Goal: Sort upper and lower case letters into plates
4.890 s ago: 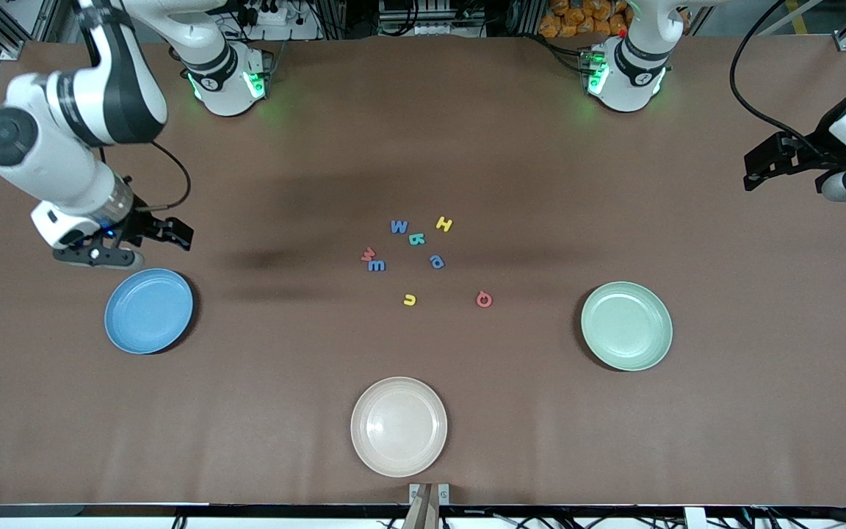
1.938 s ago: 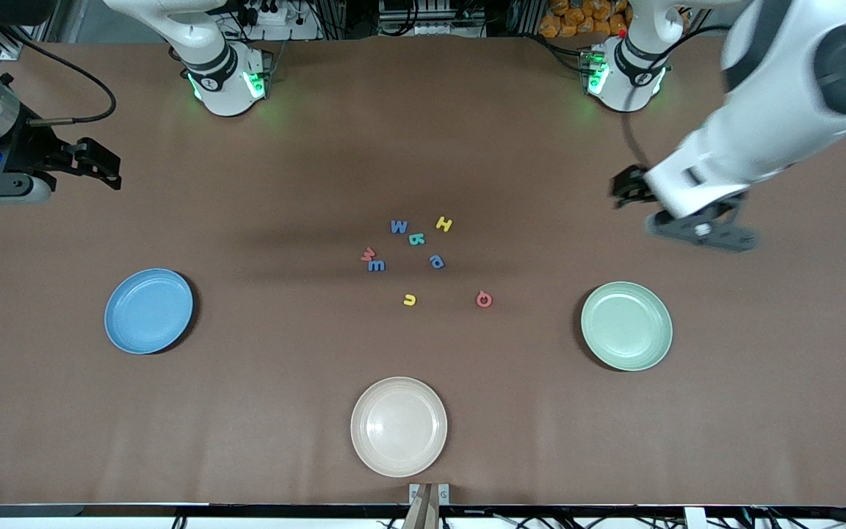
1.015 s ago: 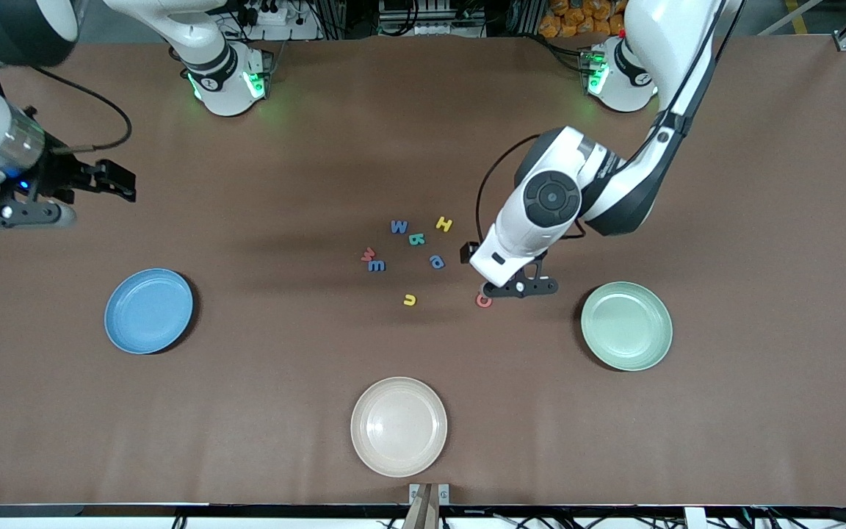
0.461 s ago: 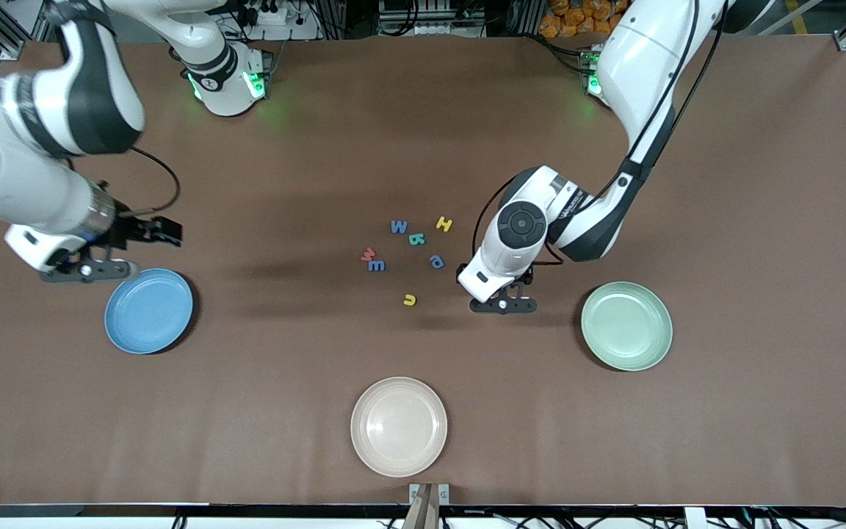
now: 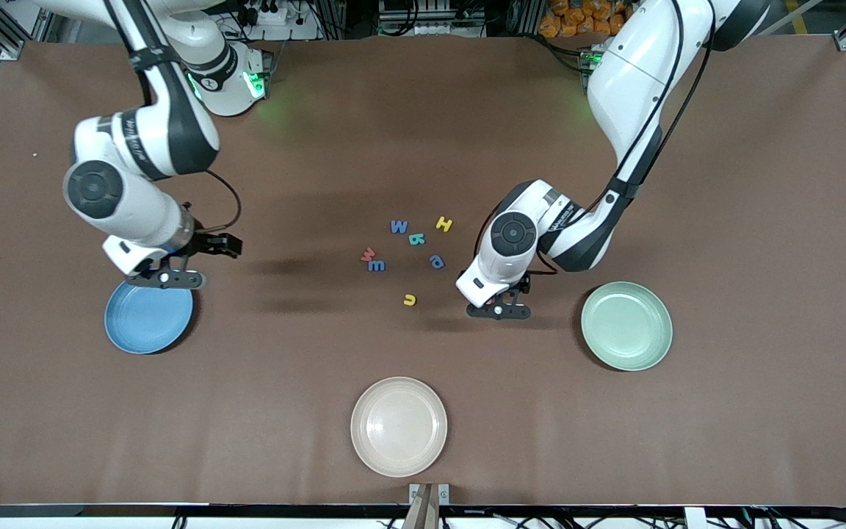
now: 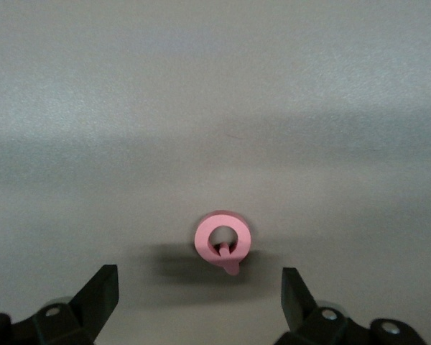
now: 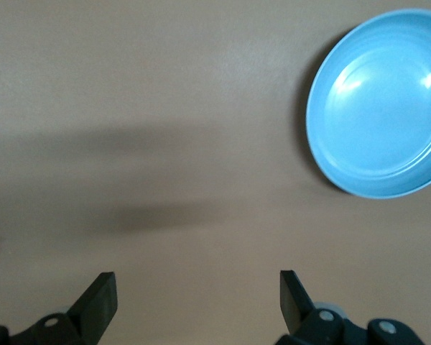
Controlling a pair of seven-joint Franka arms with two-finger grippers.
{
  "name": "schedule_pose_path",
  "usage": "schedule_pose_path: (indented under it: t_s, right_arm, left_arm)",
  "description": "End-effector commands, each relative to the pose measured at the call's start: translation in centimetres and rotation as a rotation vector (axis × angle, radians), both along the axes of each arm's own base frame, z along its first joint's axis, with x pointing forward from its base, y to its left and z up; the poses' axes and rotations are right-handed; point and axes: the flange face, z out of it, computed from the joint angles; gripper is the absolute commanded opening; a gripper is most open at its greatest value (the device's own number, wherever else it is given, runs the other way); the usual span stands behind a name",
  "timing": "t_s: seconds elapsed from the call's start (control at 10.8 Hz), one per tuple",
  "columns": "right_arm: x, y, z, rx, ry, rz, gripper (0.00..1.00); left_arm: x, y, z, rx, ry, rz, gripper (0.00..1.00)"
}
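Note:
My left gripper is low over the table between the letters and the pale green plate. It is open and empty, and it hides the red Q in the front view. In the left wrist view the pink-red Q lies flat just ahead of the open left gripper. Seven more letters lie mid-table: blue W, yellow H, a teal letter, a red letter, two blue letters and yellow u. My right gripper is open and empty over bare table beside the blue plate. That plate also shows in the right wrist view.
A cream-beige plate sits near the table's front edge, nearer the camera than the letters. Both colored plates hold nothing. The left arm's wrist hangs over the table between the letters and the green plate.
The left arm swung in from its end of the table and came down over the red Q. The right arm moved a little lower beside the blue plate.

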Motion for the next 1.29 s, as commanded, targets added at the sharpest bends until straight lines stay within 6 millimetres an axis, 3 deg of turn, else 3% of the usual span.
schedule_pose_path:
  t_s: [0.0, 0.28, 0.55, 0.74, 0.92, 1.2]
  right_arm:
    - [0.3, 0.3, -1.6, -0.01, -0.005, -0.107, 1.0]
    - [0.3, 2.5, -2.4, -0.011, -0.011, -0.116, 1.0]
    - [0.6, 3.5, -1.3, -0.012, -0.013, -0.158, 1.0]
    - [-0.2, 7.8, -2.1, -0.02, -0.055, -0.268, 1.0]
    - [-1.0, 12.1, -4.2, -0.011, -0.098, -0.365, 1.0]
    - [-3.0, 17.4, -7.6, -0.001, -0.111, -0.349, 1.0]
  left_arm:
    - [0.4, -0.3, -0.9, -0.002, -0.036, 0.001, 0.97]
    - [0.4, -0.4, -2.2, -0.015, -0.041, 0.001, 0.92]
    - [0.5, -0.5, -2.5, -0.01, -0.051, -0.024, 0.85]
    - [0.7, -0.7, -2.4, -0.011, -0.061, -0.03, 0.78]
    - [0.7, -0.8, -2.4, -0.011, -0.063, -0.033, 0.75]
    - [1.0, -1.2, -1.8, -0.019, -0.072, -0.032, 0.6]
